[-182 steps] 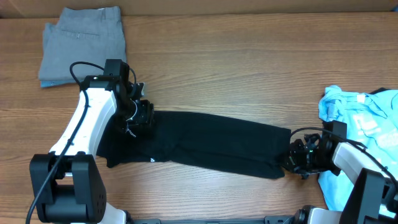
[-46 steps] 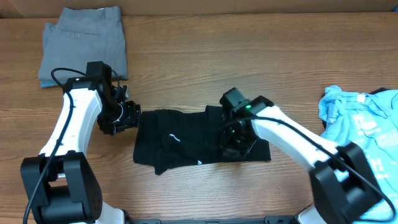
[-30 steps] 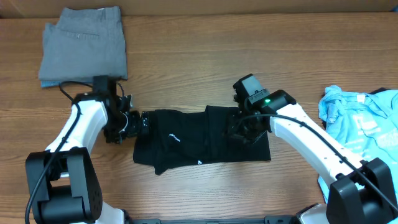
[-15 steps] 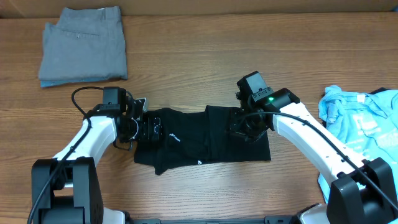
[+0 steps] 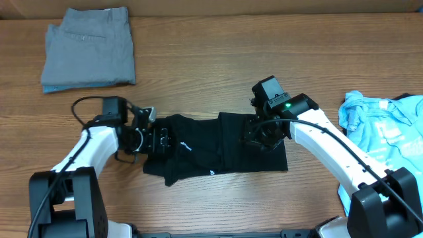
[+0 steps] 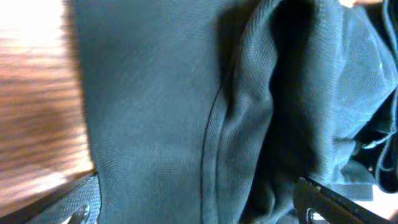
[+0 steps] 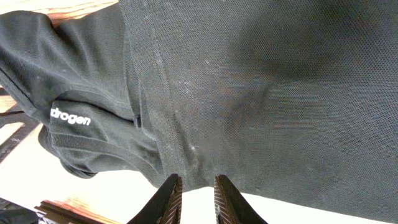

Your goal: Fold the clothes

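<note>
A brown wood-grain table (image 5: 218,79) fills the overhead view, with a folded grey pair of trousers (image 5: 89,46) lying at its far left corner, well apart from everything else. In the middle of the table lies the black short-sleeved shirt (image 5: 198,149), gathered into a rough rectangle with its right part doubled over the left, so that a straight fold edge runs across it near the centre. Two small white marks show on the left part. At the right edge of the table, a crumpled light blue printed tee (image 5: 390,125) lies near the base of the right arm, apart from the black shirt. The left gripper (image 5: 157,139) is at the shirt's left end, low over the cloth. In its wrist view black knit fabric with a seam fills nearly the whole picture, with a strip of wood on the left. Its fingertips (image 6: 78,211) stand wide apart at the two bottom corners — spread, with nothing clamped between them. The right gripper (image 5: 263,137) sits over the upper right part of the folded shirt. In its wrist view the two fingers (image 7: 169,198) are drawn close together with only a narrow gap, their tips at the hem of the fabric — whether they pinch that hem cannot be told. To their left, a sleeve band carries white lettering (image 7: 70,116).
</note>
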Robot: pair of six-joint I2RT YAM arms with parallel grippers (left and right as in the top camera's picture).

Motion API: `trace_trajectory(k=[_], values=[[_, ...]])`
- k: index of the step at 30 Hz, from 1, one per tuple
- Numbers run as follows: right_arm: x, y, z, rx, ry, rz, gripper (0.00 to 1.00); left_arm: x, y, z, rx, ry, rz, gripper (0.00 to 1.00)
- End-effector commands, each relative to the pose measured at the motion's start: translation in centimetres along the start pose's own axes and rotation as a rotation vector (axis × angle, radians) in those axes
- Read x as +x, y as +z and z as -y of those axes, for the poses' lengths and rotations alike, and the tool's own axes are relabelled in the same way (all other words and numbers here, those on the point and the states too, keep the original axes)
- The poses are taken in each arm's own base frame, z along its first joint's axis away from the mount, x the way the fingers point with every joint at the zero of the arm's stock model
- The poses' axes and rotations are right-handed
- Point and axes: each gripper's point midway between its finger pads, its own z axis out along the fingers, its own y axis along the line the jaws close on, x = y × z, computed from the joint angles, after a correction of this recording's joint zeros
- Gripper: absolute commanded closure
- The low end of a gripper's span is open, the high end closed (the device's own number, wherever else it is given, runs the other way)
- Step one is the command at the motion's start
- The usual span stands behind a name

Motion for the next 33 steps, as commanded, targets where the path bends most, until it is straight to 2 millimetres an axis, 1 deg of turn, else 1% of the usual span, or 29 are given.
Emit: trace_trajectory(k=[1,4,8,11,16,19,22,25,26,28,29,31,33], values=[[-0.5,-0.7,-0.7,-0.025,-0.014,0.022,0.79,3.3,0.8,-2.8,0.005,-0.092,-0.077,0.0],[-0.6,-0.8,-0.8,-0.026,-0.015,0.024,0.78,2.9,0.6,-1.8,0.082,-0.056,-0.053,0.0],[-0.6,-0.8,-0.8,-0.027,-0.015,0.025,0.78,3.2,1.1,-0.9,0.091,-0.018,-0.073,0.0],[-0.6,-0.8,-0.8,-0.026,-0.015,0.025,0.78,3.8,1.7,-0.5,0.074,0.015,-0.102,0.0],[-0.6,-0.7,-0.8,-0.027,-0.015,0.024,0.78,5.4,3.5,0.4,0.054,0.09,-0.137,0.0],[-0.6,-0.7,-0.8,-0.026,-0.015,0.024,0.78,5.8,4.2,0.7,0.045,0.086,-0.14,0.0],[-0.6,-0.8,-0.8,-0.026,-0.015,0.025,0.78,6.1,4.5,0.9,0.046,0.082,-0.141,0.0],[-0.6,-0.8,-0.8,-0.026,-0.015,0.025,0.78,6.2,4.5,0.9,0.045,0.071,-0.144,0.09],[-0.6,-0.8,-0.8,-0.026,-0.015,0.025,0.78,6.1,4.5,0.9,0.044,0.066,-0.141,0.16],[-0.6,-0.8,-0.8,-0.026,-0.015,0.024,0.78,6.0,4.5,0.8,0.044,0.067,-0.137,0.4],[-0.6,-0.8,-0.8,-0.026,-0.015,0.024,0.78,5.9,4.6,0.8,0.043,0.063,-0.135,0.48],[-0.5,-0.8,-0.7,-0.025,-0.014,0.023,0.78,5.7,4.6,0.8,0.04,0.04,-0.125,0.55],[-0.5,-0.8,-0.7,-0.024,-0.014,0.022,0.78,5.5,4.6,0.8,0.039,0.028,-0.117,0.68]])
